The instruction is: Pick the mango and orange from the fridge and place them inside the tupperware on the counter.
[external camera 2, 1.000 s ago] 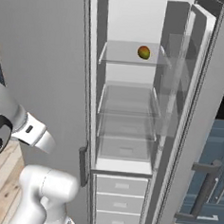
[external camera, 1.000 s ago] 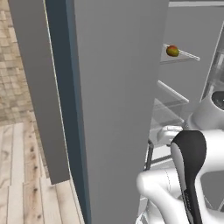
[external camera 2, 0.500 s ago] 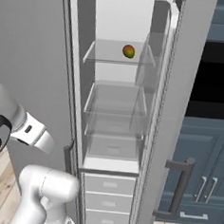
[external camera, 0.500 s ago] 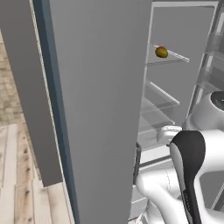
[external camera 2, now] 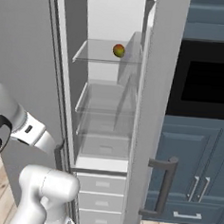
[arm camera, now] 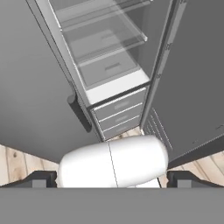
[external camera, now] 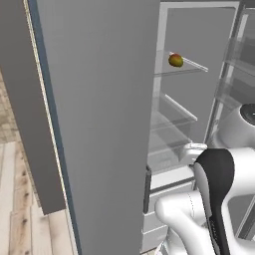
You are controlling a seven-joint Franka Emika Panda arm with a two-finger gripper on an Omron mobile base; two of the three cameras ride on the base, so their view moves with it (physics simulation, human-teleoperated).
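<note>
The mango (external camera 2: 118, 50) is seen on the top glass shelf (external camera 2: 97, 52) of the open fridge (external camera 2: 103, 132), toward one o'clock on that shelf, well apart from the fingers (arm camera: 112, 179). The fingers are spread wide and nothing is held. The lower shelves carry nothing.

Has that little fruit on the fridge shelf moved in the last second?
No. The mango lies at the same spot on its glass shelf in the fridge. It sits elsewhere in the picture because the base drove and the cameras moved with it.
</note>
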